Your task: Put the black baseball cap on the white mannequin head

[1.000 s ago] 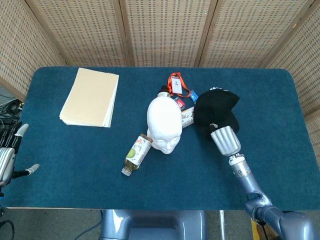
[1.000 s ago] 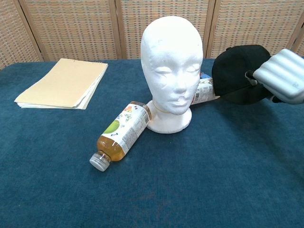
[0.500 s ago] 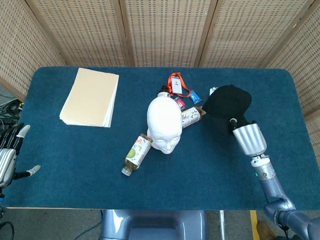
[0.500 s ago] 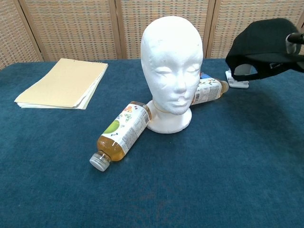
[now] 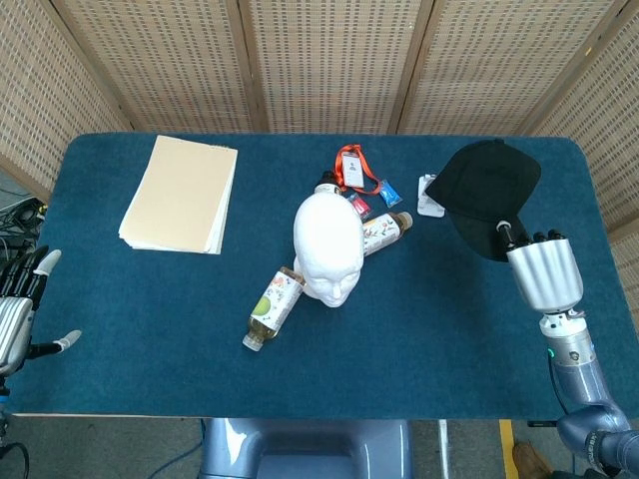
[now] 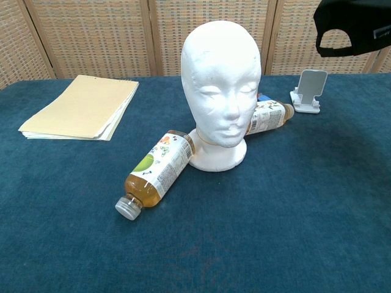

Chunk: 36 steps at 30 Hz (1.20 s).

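Note:
The white mannequin head (image 5: 328,248) stands upright mid-table, bare, its face (image 6: 222,91) turned toward the chest camera. My right hand (image 5: 542,271) holds the black baseball cap (image 5: 486,188) up in the air, to the right of the head and well clear of the table. In the chest view only the cap (image 6: 354,27) shows, at the top right corner, with its back opening visible. My left hand (image 5: 18,311) hangs off the table's left edge, fingers spread and holding nothing.
Two drink bottles lie by the mannequin base, one at front left (image 6: 155,173), one at right (image 6: 268,116). A white phone stand (image 6: 310,91) sits right of them. A lanyard badge (image 5: 355,172) lies behind the head. A stack of tan paper (image 5: 181,195) lies far left.
My right hand has lifted the cap off the table and carried it up and to the right, away from the mannequin. The white phone stand behind it is now uncovered. Left hand unmoved.

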Each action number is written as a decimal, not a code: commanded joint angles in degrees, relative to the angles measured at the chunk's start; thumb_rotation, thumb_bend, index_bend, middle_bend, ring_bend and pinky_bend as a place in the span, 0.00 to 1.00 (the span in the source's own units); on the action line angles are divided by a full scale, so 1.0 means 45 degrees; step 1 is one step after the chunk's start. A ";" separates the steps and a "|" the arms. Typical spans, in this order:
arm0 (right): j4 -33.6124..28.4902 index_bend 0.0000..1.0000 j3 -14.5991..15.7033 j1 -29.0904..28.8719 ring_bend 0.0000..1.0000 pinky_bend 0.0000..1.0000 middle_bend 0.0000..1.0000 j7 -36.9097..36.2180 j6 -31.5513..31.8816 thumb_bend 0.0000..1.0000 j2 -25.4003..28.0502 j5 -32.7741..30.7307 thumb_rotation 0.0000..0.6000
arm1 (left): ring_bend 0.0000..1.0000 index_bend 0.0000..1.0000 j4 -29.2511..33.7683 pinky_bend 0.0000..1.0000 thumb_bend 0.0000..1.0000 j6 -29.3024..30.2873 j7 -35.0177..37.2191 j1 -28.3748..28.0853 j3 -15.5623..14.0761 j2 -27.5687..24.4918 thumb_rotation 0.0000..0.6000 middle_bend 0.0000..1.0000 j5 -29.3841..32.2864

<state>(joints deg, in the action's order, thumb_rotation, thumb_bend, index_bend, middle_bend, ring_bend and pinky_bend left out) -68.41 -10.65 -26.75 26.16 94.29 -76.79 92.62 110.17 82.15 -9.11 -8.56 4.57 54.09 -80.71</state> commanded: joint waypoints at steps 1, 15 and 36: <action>-0.1166 0.74 -0.0505 -0.0120 1.00 1.00 1.00 0.0385 0.0123 0.80 0.0606 -0.0007 1.00 | 0.00 0.00 -0.0013 0.00 0.00 0.0009 0.0038 0.0006 0.0015 -0.0013 1.00 0.00 0.0030; -0.2530 0.74 -0.1973 -0.1848 1.00 1.00 1.00 0.1396 -0.0786 0.80 0.0913 0.0214 1.00 | 0.00 0.00 -0.0106 0.00 0.00 -0.0168 0.0241 -0.0085 0.0140 -0.0085 1.00 0.00 0.0355; 0.0100 0.72 -0.0884 -0.3780 1.00 1.00 1.00 0.1980 -0.0130 0.76 -0.1309 0.4200 1.00 | 0.00 0.00 -0.0119 0.00 0.00 -0.0158 0.0150 -0.0076 0.0113 -0.0033 1.00 0.00 0.0408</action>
<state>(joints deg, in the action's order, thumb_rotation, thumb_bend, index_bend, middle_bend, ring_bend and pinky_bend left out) -67.45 -15.20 -43.16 33.66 94.70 -81.83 110.87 109.65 81.43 -8.47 -8.91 5.06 53.94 -78.91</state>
